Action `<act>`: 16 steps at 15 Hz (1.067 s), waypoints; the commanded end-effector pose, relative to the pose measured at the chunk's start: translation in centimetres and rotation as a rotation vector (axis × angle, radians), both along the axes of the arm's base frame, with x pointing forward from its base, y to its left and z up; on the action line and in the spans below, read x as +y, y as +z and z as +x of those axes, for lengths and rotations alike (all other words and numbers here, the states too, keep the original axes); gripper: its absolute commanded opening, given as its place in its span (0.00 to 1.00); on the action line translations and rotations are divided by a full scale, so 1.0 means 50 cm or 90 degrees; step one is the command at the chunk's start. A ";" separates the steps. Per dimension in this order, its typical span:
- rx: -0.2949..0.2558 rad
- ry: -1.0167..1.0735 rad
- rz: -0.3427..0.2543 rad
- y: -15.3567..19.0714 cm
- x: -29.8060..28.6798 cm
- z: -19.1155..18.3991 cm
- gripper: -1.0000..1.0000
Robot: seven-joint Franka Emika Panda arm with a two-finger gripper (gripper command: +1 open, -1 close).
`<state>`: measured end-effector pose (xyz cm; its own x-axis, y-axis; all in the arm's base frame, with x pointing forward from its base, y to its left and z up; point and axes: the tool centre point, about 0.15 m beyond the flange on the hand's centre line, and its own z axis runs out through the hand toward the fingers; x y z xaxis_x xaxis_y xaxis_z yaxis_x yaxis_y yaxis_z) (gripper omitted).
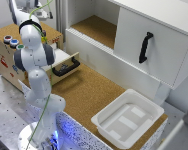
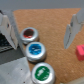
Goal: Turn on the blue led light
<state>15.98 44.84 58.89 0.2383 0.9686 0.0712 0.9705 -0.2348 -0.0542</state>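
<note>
**Ana:** Starting close in on the wrist view. The blue led light (image 2: 35,49) sits at the centre of the frame, middle of a row of three, with the red button (image 2: 29,34) above it and the green button (image 2: 42,73) below it. All three are round caps with pale rims, seated on a brown surface.

**Ben:** How would that blue one handle, by the look of it?

**Ana:** Judging from its shape, it is a stiff, low push-cap fixed in place, so nothing to lift or grip. The sensible contact is a straight press on its flat blue top, kept clear of its two close neighbours.

**Ben:** And the fingers?

**Ana:** The gripper (image 2: 39,30) has its fingers (image 2: 73,31) spread wide, one at each side of the frame, nothing between them and touching nothing. They hover above the buttons. A small red block (image 2: 79,50) lies at the right edge on the cork.

**Ben:** Pulling back to the exterior view?

**Ana:** The white arm (image 1: 35,55) fills the left side. Behind it, upper left, the three buttons sit on a wooden box (image 1: 49,32), the blue one (image 1: 14,42) in the middle. An open drawer (image 1: 66,64) lies beside the arm, a white tray (image 1: 126,117) rests lower right on the cork tabletop (image 1: 89,92), and a white cabinet (image 1: 144,40) stands farthest back.
</note>
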 end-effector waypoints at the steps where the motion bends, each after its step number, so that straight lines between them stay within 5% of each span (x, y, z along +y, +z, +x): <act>1: -0.100 0.140 0.008 -0.003 0.062 -0.094 1.00; 5: -0.077 0.182 0.041 -0.020 0.100 -0.076 1.00; 6: -0.074 0.177 0.040 -0.024 0.110 -0.069 0.00; 16: -0.031 0.113 -0.001 -0.111 0.200 -0.024 0.00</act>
<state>13.66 51.56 55.44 0.0047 0.9872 0.1594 1.0000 -0.0053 0.0032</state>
